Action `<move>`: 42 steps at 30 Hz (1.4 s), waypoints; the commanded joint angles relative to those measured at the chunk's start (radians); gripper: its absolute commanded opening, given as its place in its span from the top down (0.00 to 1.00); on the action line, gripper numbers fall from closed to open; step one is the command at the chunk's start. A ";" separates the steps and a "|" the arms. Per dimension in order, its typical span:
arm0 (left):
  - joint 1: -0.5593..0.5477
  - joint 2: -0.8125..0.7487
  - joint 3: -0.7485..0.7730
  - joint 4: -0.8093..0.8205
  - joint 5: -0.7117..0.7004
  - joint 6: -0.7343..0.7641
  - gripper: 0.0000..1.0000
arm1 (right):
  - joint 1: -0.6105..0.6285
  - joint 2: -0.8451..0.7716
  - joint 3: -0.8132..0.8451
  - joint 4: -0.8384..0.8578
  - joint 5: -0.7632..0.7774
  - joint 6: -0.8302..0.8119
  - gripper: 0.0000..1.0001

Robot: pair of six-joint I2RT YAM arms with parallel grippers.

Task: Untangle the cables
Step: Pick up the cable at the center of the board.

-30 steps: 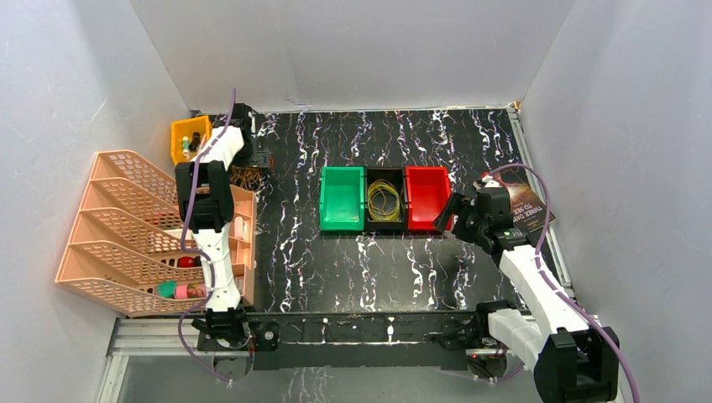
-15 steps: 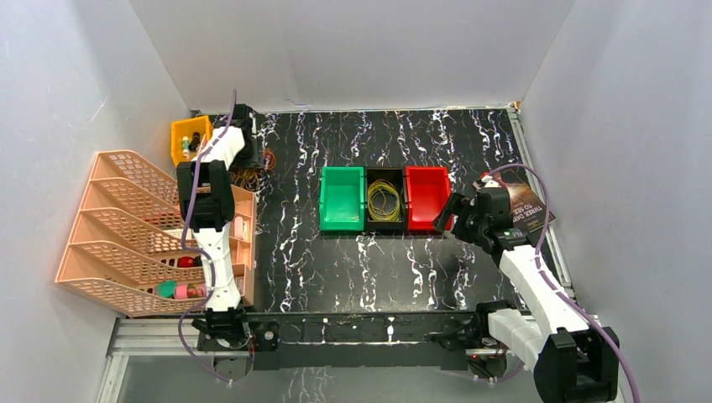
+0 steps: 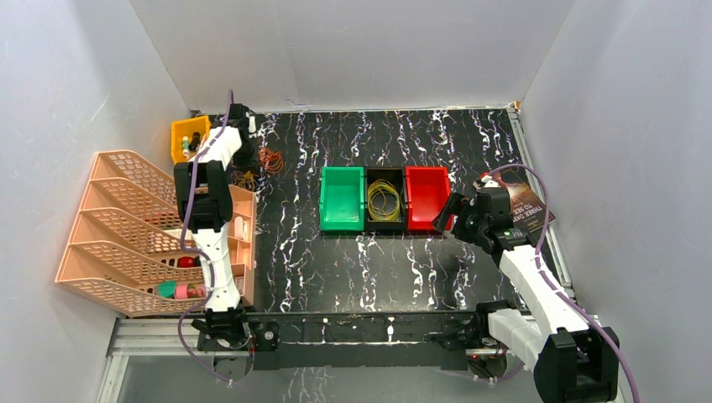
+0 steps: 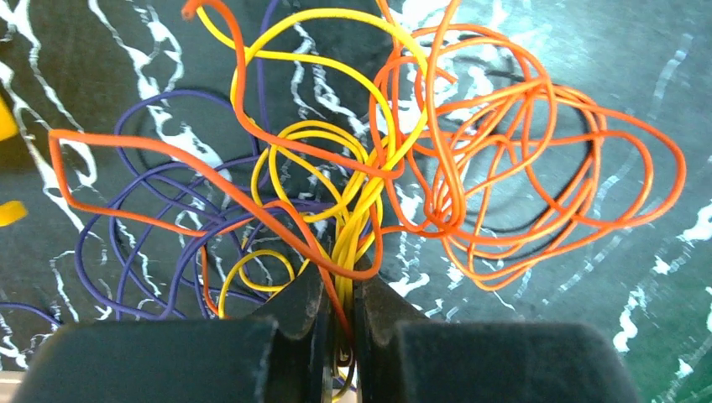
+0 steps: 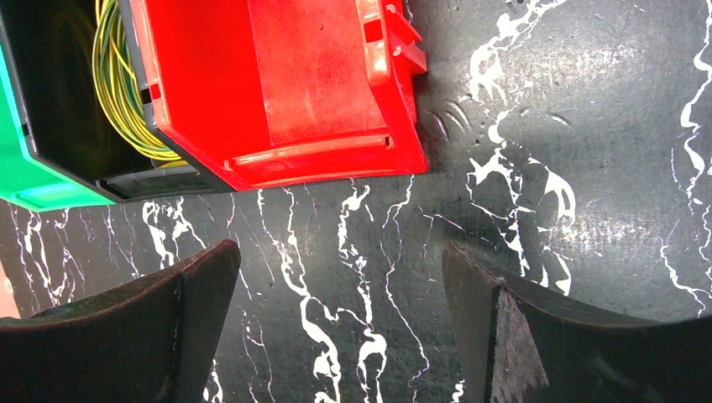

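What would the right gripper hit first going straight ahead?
Probably the near wall of the red bin; only table lies between it and the open right gripper. If pitched steeply down, the table first; depth is unclear.

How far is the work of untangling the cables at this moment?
Done: one yellow cable coil lies in the black bin. In hand: the left gripper is shut on a few strands of the tangle on the table. Left: its orange loops, yellow strands and purple strands are interwoven; the green bin and the red bin hold nothing. The right gripper is open and empty.
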 commanded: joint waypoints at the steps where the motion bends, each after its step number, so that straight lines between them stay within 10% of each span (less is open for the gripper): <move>1: -0.009 -0.138 -0.045 0.007 0.135 -0.018 1.00 | -0.002 -0.009 0.007 0.036 -0.026 0.009 0.02; 27: -0.202 -0.783 -0.626 0.121 0.152 -0.191 1.00 | -0.003 0.035 0.023 0.080 -0.046 -0.019 0.02; 42: -0.370 -1.175 -0.821 -0.095 0.085 -0.350 1.00 | -0.002 0.031 0.051 0.174 -0.110 -0.004 0.02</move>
